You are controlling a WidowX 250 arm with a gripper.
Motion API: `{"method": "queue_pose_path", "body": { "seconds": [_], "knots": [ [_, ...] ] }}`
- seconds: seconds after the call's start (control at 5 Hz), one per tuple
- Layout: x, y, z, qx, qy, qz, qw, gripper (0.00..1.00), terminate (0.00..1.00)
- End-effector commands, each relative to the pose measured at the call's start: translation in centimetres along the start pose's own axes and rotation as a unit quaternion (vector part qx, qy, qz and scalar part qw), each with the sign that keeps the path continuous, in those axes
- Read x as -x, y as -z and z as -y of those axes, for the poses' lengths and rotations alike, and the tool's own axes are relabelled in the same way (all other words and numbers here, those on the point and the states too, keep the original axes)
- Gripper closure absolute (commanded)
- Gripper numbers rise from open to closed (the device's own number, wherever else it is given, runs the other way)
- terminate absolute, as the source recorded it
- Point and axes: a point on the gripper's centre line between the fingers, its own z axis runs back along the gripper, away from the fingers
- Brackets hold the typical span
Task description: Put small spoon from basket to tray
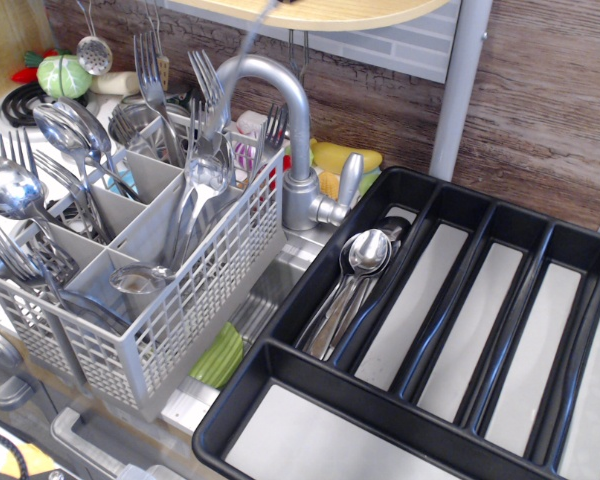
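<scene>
A thin, motion-blurred steel streak (242, 50) hangs slanted from the top edge, above the basket's back right corner and in front of the faucet. It looks like the small spoon, but its bowl is too blurred to tell. The gripper is above the top edge, out of view. The light grey grid-walled basket (195, 290) stands at the left, with forks and large spoons upright in its compartments. The black tray (310, 290) lies at the right. Its leftmost long compartment holds several small spoons (365, 255).
A grey faucet (295, 130) arches between basket and tray. A wooden shelf (320, 10) overhangs at the top, and a grey post (460, 90) stands behind the tray. A green and yellow sponge (220, 355) lies in the sink below the basket. Toy food and a strainer sit at the far left.
</scene>
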Motion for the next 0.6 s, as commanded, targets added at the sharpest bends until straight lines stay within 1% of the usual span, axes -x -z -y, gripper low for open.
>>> {"method": "queue_pose_path", "body": {
  "seconds": [0.0, 0.2, 0.4],
  "knots": [
    [1.1, -1.2, 1.4, 0.041, -0.058, 0.0, 0.9975, 1.0, 0.0],
    [2.0, 0.4, 2.5, 0.077, -0.095, -0.027, 0.9922, 1.0, 0.0],
    [2.7, 2.0, 3.3, 0.107, -0.111, -0.039, 0.9873, 1.0, 0.0]
  ]
}}
